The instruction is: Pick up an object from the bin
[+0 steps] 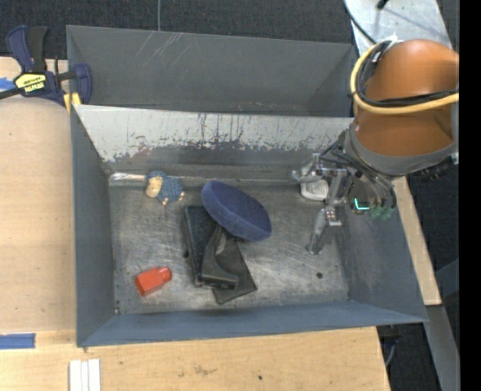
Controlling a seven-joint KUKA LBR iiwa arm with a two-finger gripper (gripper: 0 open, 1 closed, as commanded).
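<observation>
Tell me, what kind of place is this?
Probably a robot lab: a robot gripper hangs over a grey metal bin of loose things, like a blue disc and a small red piece.

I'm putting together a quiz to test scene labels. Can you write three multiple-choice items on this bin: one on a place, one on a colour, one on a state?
1. Where is the gripper? A over the bin's right part; B over its left part; C outside it.
2. What colour is the small block near the left corner? A green; B red; C white.
3. How does the blue disc lie? A alone on bare floor; B overlapping the dark flat pieces; C propped on the left wall.
Answers: A, it hangs by the right wall; B, the block is red; B, the disc covers the pieces' far end.
</observation>
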